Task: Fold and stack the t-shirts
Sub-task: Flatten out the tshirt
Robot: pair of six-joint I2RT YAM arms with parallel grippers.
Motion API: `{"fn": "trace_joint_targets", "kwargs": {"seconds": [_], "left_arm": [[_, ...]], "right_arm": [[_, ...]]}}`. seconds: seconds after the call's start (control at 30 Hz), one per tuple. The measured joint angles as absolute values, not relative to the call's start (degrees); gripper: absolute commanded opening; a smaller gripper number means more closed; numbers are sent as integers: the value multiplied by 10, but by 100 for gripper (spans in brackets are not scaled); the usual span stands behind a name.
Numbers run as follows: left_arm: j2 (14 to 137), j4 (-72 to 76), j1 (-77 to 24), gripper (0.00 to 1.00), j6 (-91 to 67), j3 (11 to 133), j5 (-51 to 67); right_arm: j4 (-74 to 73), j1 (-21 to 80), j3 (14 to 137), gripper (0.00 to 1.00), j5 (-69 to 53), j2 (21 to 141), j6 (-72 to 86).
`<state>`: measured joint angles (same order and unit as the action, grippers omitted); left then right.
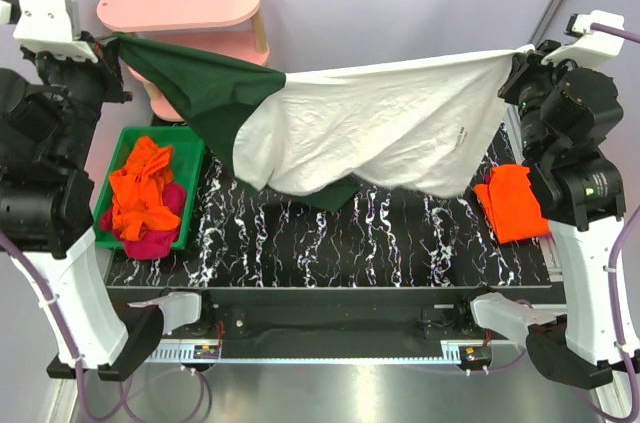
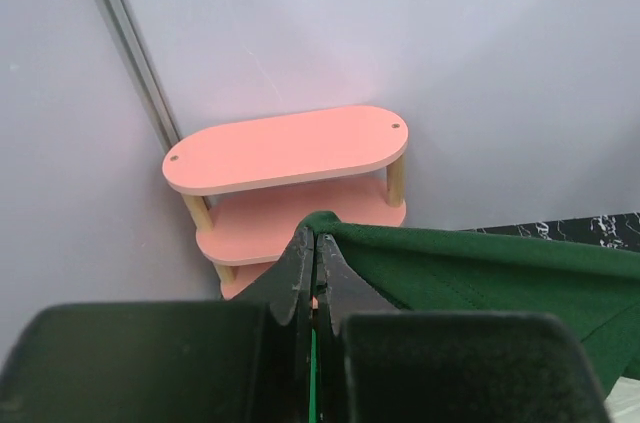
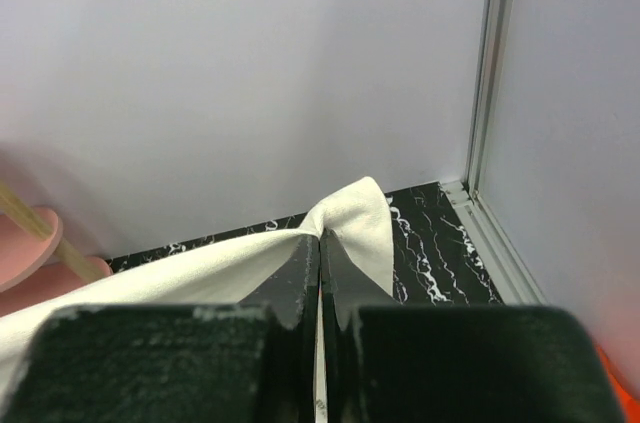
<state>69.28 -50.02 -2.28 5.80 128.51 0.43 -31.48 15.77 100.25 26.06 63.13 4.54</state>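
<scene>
Left side: left claw (image 2: 316, 240) raised high at the far-left corner, jaws closed tight on a dark green edge of the white cotton t-shirt with dark green sleeves (image 1: 370, 133). Wrist view shows the green cloth pinched between the finger pads and running off to the right, taut.

Behind and below that claw: pink oval three-tier wooden shelf (image 1: 180, 3) against the back wall, not involved.

Below it on the table's left edge: green plastic bin (image 1: 192, 155). It holds a crumpled orange t-shirt (image 1: 140, 191) lying on top of a magenta t-shirt (image 1: 152, 241). Judgement: these are the unfolded supply, waiting their turn.

Centre: the white and green shirt is strung between the two claws, its top edge nearly straight, its body sagging in loose folds over the black white-veined marble-pattern table (image 1: 330, 233). One green portion droops lowest, near the middle. Cannot tell whether the lowest folds touch the table. Judgement: it is held high by two points so that gravity pulls the creases out and it can be laid down flat for folding.

Right of centre: folded orange t-shirt (image 1: 512, 203) lying flat on the table's right side, beside the right arm. Judgement: this is the start of the stack, so one shirt is done and at least three are left.

Right side: right claw (image 3: 320, 245) raised at the far-right corner, jaws closed on a white corner of the same shirt, with a small tuft poking out past the fingertips.
</scene>
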Motion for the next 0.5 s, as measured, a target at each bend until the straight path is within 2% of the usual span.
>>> {"fn": "trace_joint_targets", "kwargs": {"seconds": [0.37, 0.5], "left_arm": [[638, -509, -21, 0, 59, 1284, 0], [623, -498, -18, 0, 53, 1229, 2]], "right_arm": [[-352, 169, 1049, 0, 261, 630, 37], [-352, 169, 1040, 0, 263, 643, 41]]}}
